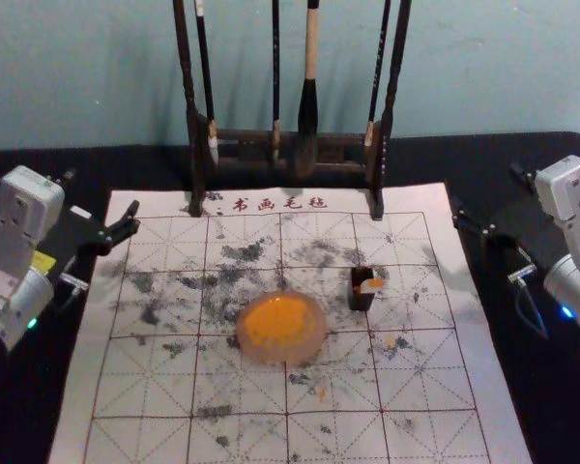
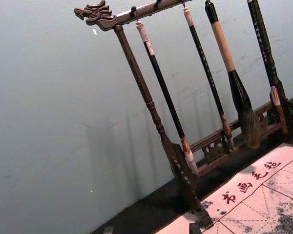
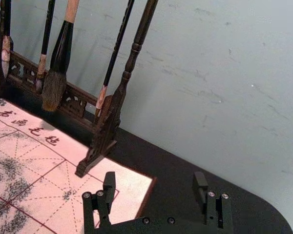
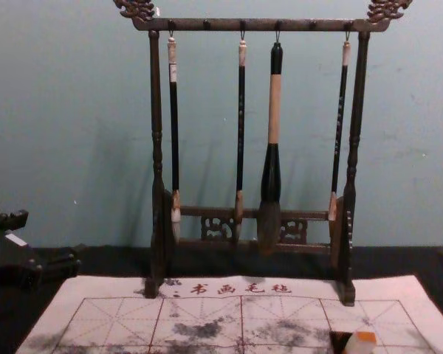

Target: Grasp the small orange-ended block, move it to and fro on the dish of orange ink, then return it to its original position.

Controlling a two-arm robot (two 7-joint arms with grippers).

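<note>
Against a blue-green wall (image 4: pixel 59 110), a dark table (image 1: pixel 483 162) carries a gridded mat (image 1: pixel 445 387) and a rack (image 4: pixel 358 110) hung with brushes (image 4: pixel 274 110). To the right of the dish (image 1: pixel 315 348) of orange ink (image 1: pixel 275 319), the orange-ended block (image 1: pixel 369 287) rests at a small dark holder (image 1: pixel 359 301); whether inside or against it, I cannot tell. Beside the mat's right edge hangs the right gripper (image 3: pixel 155 178), empty, fingers wide apart; the left gripper (image 2: pixel 152 228) is parked opposite, also spread. Reaching seems the step in hand, best suited to the right arm: come down from above, clear of the rack, align on the pale body rather than the inked end, close gently without nudging the holder, and note the block's pose for its return
</note>
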